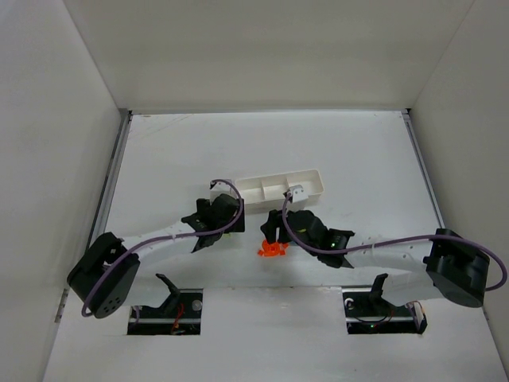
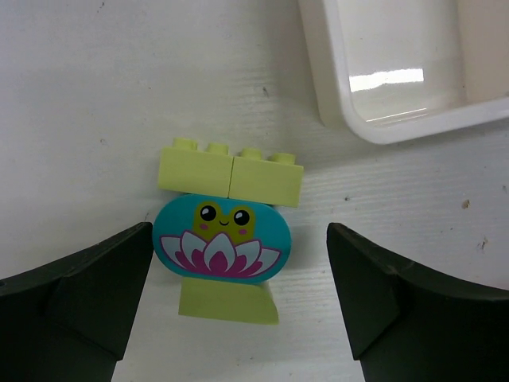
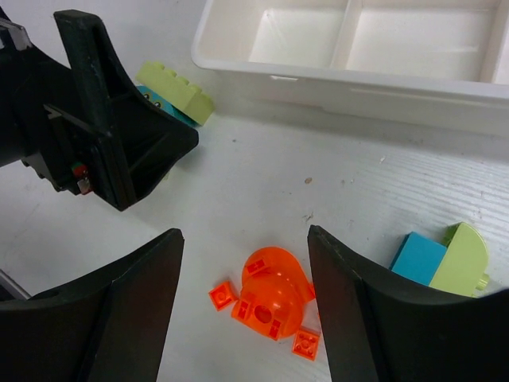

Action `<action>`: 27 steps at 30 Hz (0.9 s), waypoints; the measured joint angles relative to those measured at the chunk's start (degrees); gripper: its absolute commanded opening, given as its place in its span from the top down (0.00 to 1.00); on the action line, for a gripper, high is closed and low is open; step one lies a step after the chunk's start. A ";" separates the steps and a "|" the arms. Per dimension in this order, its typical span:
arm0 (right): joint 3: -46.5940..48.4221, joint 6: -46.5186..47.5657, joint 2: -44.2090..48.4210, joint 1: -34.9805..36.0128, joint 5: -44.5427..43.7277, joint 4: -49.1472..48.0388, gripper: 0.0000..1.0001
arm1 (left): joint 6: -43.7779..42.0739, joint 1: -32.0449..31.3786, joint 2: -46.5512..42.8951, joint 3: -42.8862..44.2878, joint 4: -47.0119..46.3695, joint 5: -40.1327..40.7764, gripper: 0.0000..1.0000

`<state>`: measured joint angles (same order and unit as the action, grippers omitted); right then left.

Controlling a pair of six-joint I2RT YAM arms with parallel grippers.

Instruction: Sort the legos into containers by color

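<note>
We see the left gripper (image 2: 238, 270) wide open, gripping nothing; btwn its fingers a teal oval brick (image 2: 222, 240) w/ a frog print sits on the table (image 2: 79, 79), touching yellow-green bricks (image 2: 231, 171). The white tray (image 2: 334, 87) sits just beyond. The right gripper (image 3: 245, 239) is partly open & holds nothing, straddling an orange dome brick (image 3: 269, 290) near the tray. Off to one side, a teal block (image 3: 419, 259) touches a green piece (image 3: 463, 259).

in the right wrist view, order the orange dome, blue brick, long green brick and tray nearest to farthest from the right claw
1. Orange dome, between the right claw fingers.
2. Blue brick, just outside the claw, at the view's right.
3. Long green brick, upper left of the view, and tray, ahead at the top: too close to call.
</note>
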<state>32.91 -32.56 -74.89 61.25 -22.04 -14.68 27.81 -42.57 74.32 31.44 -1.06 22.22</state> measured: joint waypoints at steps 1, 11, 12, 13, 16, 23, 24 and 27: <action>0.00 0.00 0.00 0.00 0.04 0.00 0.30 | 0.20 0.04 -0.52 -0.39 -0.07 0.02 0.13; -0.04 -0.02 0.22 0.00 0.07 0.02 0.28 | 1.03 0.55 0.52 -0.68 -2.19 0.70 0.26; -0.09 -0.02 0.55 -0.02 0.07 0.02 0.27 | 1.05 0.48 0.61 -0.68 -2.43 0.76 0.27; -0.15 -0.04 1.01 -0.04 0.09 0.04 0.27 | 1.11 0.39 0.68 -0.70 -2.60 0.85 0.27; -0.50 -0.04 2.95 -0.28 0.22 -0.02 0.27 | 1.18 0.22 1.36 -0.70 -3.08 1.07 0.28; -1.14 -0.07 4.76 -0.85 0.87 -0.20 0.25 | 1.09 -0.24 5.53 -0.66 -4.94 3.10 0.46; -1.16 -0.07 4.81 -0.85 0.96 -0.20 0.25 | 1.16 -0.48 5.66 -0.66 -5.14 3.56 0.49; -1.16 -0.07 4.81 -0.87 1.07 -0.20 0.25 | 1.18 -1.31 5.73 -0.66 -5.18 4.68 0.56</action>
<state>31.75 -32.62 -70.08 60.38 -20.97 -14.87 28.99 -43.88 80.05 30.79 -6.24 26.89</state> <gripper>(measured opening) 0.747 0.603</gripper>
